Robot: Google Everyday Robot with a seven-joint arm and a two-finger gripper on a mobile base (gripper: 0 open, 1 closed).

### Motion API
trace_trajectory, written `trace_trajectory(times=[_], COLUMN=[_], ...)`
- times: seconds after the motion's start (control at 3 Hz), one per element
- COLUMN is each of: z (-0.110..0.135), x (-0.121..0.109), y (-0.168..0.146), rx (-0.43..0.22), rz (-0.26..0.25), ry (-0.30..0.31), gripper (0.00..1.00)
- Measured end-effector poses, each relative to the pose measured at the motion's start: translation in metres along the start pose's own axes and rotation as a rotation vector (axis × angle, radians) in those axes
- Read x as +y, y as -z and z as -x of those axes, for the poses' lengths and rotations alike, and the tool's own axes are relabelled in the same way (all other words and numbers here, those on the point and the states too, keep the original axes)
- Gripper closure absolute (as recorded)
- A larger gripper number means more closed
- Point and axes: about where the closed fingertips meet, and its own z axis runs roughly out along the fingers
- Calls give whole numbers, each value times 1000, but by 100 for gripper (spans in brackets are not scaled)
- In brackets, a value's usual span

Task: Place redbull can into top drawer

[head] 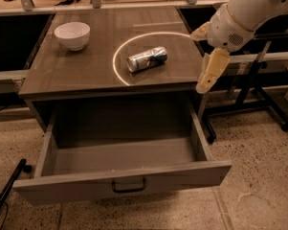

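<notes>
**Well off to the side, the end effector hangs open by the surface's right edge**

Off at the right edge of the wooden surface (76, 73), the end effector (199, 61) hangs with its two cream fingers spread apart and nothing between them. One finger (209, 71) points down past the corner, above the drawer's right wall. The redbull can (147, 59) lies on its side on the surface, inside a bright ring of light (116, 56), apart from the end effector. A white bowl (72, 35) stands at the back left, well apart from the can. Below, the top drawer (182, 174) is pulled out, its dark handle (129, 186) centred on the front panel.
</notes>
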Motion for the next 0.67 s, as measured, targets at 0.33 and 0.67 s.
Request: trace_trajectory(times=[0.33, 0.67], z=[-4, -4], x=[-34, -59], y=[-23, -42], rx=[-32, -38], rz=[-13, -10], ry=[27, 50], gripper=[0, 0])
